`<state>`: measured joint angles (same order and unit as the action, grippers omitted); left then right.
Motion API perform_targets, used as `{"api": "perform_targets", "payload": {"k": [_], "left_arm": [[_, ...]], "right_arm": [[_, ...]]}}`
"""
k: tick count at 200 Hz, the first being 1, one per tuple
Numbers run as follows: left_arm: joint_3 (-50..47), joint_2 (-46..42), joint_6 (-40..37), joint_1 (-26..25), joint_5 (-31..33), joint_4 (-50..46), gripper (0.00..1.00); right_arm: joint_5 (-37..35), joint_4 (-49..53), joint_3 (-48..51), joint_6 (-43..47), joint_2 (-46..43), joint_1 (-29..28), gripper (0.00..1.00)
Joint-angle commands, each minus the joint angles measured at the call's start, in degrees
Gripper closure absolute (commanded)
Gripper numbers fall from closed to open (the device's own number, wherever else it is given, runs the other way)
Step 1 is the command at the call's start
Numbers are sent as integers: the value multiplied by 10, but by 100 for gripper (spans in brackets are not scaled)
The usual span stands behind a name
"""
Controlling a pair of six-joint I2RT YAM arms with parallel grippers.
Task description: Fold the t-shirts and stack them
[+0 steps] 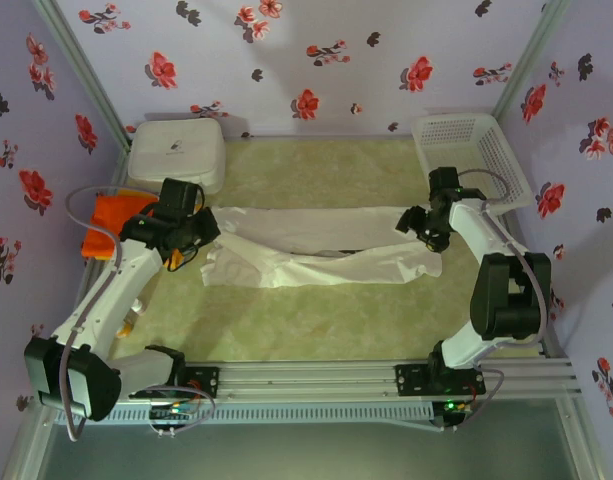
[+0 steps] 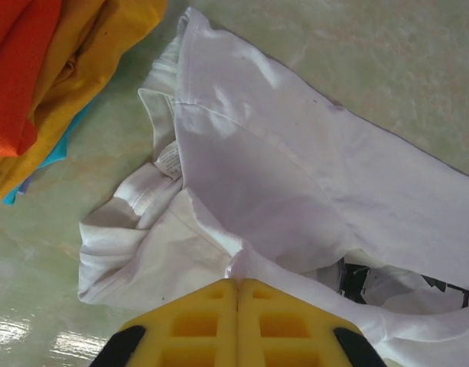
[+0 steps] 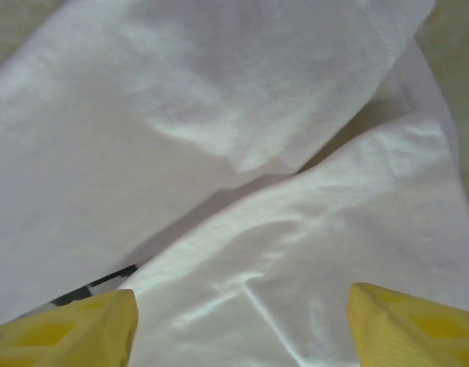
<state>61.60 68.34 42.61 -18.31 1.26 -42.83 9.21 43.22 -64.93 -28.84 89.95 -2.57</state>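
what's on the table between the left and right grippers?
The off-white t-shirt, stretched in a long rumpled band from the left gripper to the right gripper. The top external view shows it.

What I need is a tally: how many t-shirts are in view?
3: the off-white t-shirt spread mid-table; the orange t-shirt and yellow t-shirt folded at the left. A blue sliver beneath may be another.

Your desk has a pale green, marbled top. Take the off-white t-shirt as your landmark: it lies rumpled in a long band across the desk's middle. Just beside its left end you have the folded orange t-shirt piled with the yellow t-shirt. Beyond its left end rests the white rounded box, and beyond its right end the white mesh basket.
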Motion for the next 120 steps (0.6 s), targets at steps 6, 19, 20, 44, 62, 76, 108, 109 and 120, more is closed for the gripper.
{"api": "perform_targets", "payload": {"k": [6, 19, 20, 44, 62, 76, 108, 109, 120], "left_arm": [[14, 20, -13, 6, -4, 20, 100], [23, 35, -13, 6, -4, 24, 100], [24, 36, -13, 6, -4, 24, 100], [46, 66, -13, 6, -4, 34, 100], [64, 94, -12, 7, -4, 42, 100], [80, 116, -14, 7, -7, 47, 100], [129, 173, -20, 7, -10, 50, 100], [129, 176, -20, 7, -10, 50, 100], [145, 194, -22, 7, -13, 54, 100]], "right_arm": [[14, 6, 22, 4, -36, -6, 21], [10, 11, 29, 8, -46, -6, 20], [10, 12, 29, 9, -46, -6, 20], [8, 17, 46, 11, -55, -6, 20], [8, 14, 57, 11, -62, -6, 19], [4, 14, 63, 12, -66, -6, 19], [7, 16, 65, 12, -67, -6, 19], [6, 15, 65, 12, -67, -6, 19], [7, 17, 65, 13, -67, -6, 19]]}}
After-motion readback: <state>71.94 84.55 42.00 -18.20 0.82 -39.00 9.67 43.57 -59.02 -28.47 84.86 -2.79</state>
